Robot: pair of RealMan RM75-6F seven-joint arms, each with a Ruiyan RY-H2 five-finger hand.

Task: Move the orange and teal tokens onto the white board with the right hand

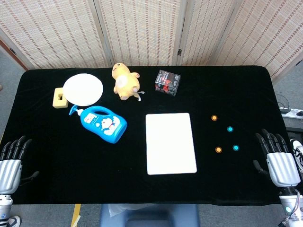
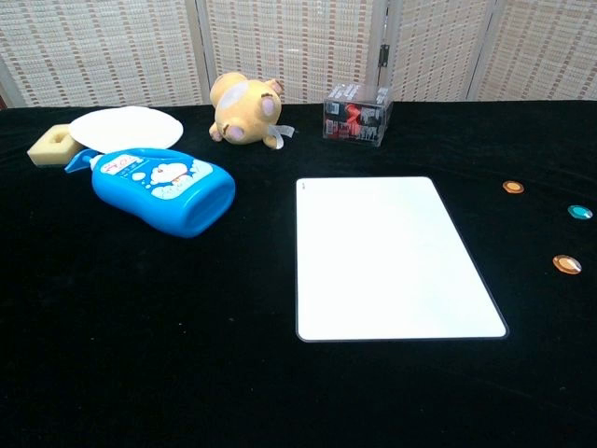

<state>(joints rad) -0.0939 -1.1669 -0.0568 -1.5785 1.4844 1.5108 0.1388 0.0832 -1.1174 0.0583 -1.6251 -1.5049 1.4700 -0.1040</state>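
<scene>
The white board (image 1: 171, 143) (image 2: 392, 257) lies flat in the middle of the black table with nothing on it. To its right lie two orange tokens (image 1: 214, 117) (image 1: 218, 149) and two teal tokens (image 1: 230, 128) (image 1: 236, 147). The chest view shows the orange tokens (image 2: 513, 187) (image 2: 566, 264) and one teal token (image 2: 580, 212) at its right edge. My right hand (image 1: 277, 158) hovers at the table's right front edge, fingers apart, holding nothing, right of the tokens. My left hand (image 1: 12, 158) hovers at the left front edge, also holding nothing.
A blue bottle (image 1: 102, 124) lies on its side left of the board. Behind it are a white plate (image 1: 83, 89), a yellow sponge (image 1: 59, 99), a yellow plush toy (image 1: 125, 81) and a dark clear box (image 1: 167, 82). Folding screens stand behind the table.
</scene>
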